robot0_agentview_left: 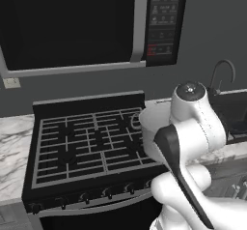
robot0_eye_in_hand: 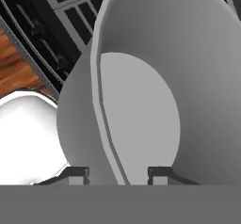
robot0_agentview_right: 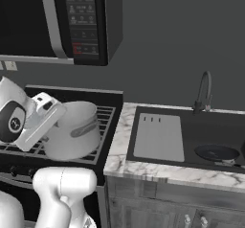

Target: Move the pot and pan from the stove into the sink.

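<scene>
Dark fingertips of the gripper (robot0_eye_in_hand: pixel 117 173) sit one on each side of the pot (robot0_eye_in_hand: pixel 155 91) wall — one inside the rim, one outside, still open around the thin metal. Pot is silvery light grey, cylindrical, tilted in the hand view w/ its round floor visible inside. From the right base view the pot (robot0_agentview_right: pixel 74 129) is at the right edge of the stove (robot0_agentview_right: pixel 103 108), on or just above the grates — can't tell which; white wrist pressed against its left side. Left base view: pot (robot0_agentview_left: pixel 152 122) mostly hidden behind the arm, grey grates of the stove (robot0_agentview_left: pixel 82 144) spread to its left. The sink (robot0_agentview_right: pixel 210 126) is to the right past the marble counter (robot0_agentview_right: pixel 117 145); the pan (robot0_agentview_right: pixel 216 152) lies in its basin, dark and flat. Faucet (robot0_agentview_right: pixel 205 90) arches behind.
</scene>
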